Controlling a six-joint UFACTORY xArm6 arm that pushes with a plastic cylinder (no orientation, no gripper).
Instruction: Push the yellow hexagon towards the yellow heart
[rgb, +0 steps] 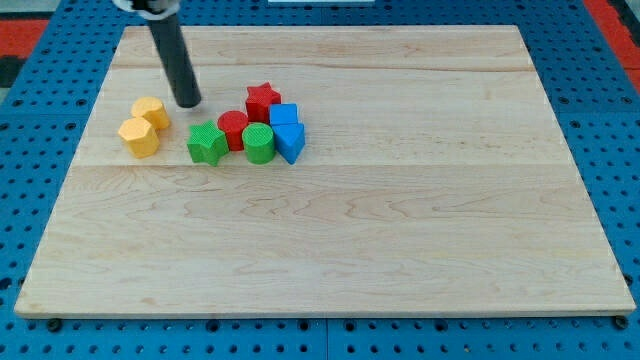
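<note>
Two yellow blocks lie touching at the board's upper left. The lower one (139, 137) looks like the yellow hexagon. The upper one (151, 111) looks like the yellow heart, just up and to the right of it. My dark rod comes down from the view's top. My tip (188, 103) rests on the board just right of the yellow heart, with a small gap between them, and up and to the right of the hexagon.
A tight cluster sits right of my tip: a green star (207, 143), a red cylinder (233, 127), a red star (263, 98), a green cylinder (258, 143), a blue cube (284, 115) and a blue triangle (291, 141). The wooden board (380, 230) lies on a blue perforated surface.
</note>
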